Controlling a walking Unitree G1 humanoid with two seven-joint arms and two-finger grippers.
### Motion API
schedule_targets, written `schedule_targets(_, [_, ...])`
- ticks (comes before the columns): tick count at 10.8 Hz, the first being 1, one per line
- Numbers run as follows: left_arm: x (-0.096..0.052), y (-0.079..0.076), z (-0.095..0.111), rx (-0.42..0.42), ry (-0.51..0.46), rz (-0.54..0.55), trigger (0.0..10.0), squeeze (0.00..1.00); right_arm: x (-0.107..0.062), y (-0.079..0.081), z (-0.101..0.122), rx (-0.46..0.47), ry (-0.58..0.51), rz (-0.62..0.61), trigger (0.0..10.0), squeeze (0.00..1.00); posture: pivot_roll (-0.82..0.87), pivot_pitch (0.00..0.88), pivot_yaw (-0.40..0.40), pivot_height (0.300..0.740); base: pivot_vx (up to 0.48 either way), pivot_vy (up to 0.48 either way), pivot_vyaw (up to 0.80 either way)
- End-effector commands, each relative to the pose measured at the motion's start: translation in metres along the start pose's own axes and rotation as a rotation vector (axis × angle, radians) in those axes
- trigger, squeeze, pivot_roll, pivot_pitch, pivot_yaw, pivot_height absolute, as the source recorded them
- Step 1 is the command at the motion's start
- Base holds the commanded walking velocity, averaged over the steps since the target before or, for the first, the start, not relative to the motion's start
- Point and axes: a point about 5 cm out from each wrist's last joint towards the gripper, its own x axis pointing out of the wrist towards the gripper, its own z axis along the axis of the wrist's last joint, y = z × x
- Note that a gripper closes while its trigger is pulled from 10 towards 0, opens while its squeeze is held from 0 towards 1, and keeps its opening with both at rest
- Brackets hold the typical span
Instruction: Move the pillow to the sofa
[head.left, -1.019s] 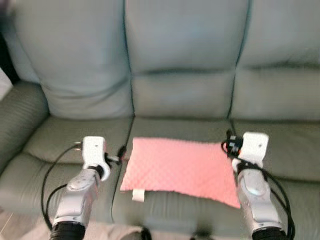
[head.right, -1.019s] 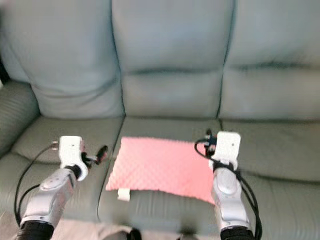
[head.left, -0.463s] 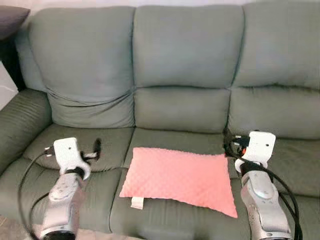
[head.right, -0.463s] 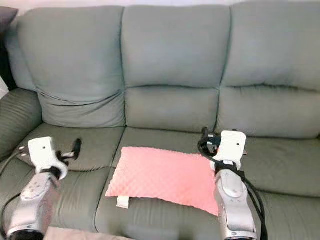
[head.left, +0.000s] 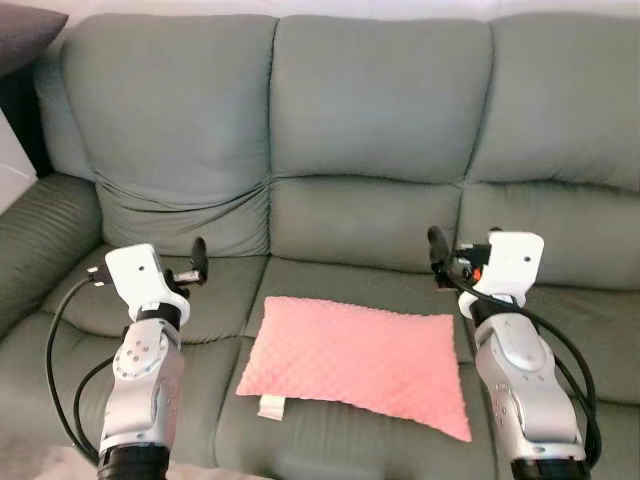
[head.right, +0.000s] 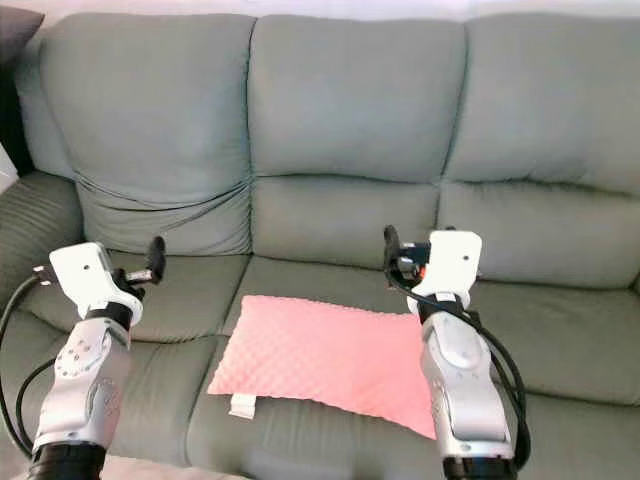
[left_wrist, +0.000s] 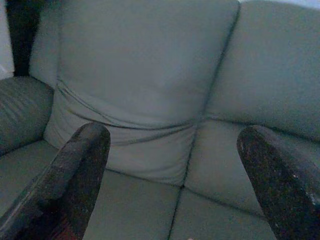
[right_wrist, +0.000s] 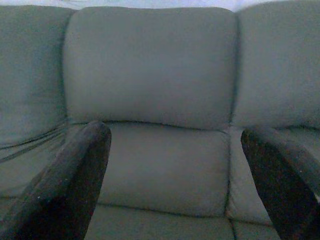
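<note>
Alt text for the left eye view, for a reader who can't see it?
A pink pillow lies flat on the middle seat of a grey-green sofa. The robot's left gripper and right gripper are raised on either side of it, both open and holding nothing.

Both our arms raised, grippers empty.
Our left gripper (left_wrist: 172, 150) hovers over the sofa's (head.left: 370, 110) left seat, fingers (left_wrist: 80, 170) spread wide. Our right gripper (right_wrist: 175, 165) hangs above the middle seat's right edge, its fingers also parted, holding nothing. Both silver forearms rise from below, wrists bent toward the backrest.
</note>
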Motion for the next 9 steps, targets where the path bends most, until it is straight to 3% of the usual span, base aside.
schedule_targets(1, [0.002,0.002,0.001,-0.001,-0.008,0.029,10.0,0.0,0.004,0.004,0.004,0.005,-0.005,0.029,10.0,1.0,-0.15,0.0,-0.004,0.74,0.0,0.0,0.0])
schedule_targets(4, [-0.001,0.006,-0.003,-0.022,-0.017,0.084,10.0,0.0,0.01,0.009,0.007,-0.006,0.009,0.084,10.0,1.0,-0.12,0.0,-0.063,0.74,0.0,0.0,0.0])
schedule_targets(9, [0.001,0.013,-0.01,0.026,0.037,0.122,10.0,0.0,0.016,0.022,0.008,0.005,-0.005,0.118,10.0,1.0,-0.1,0.0,-0.038,0.74,0.0,0.0,0.0])
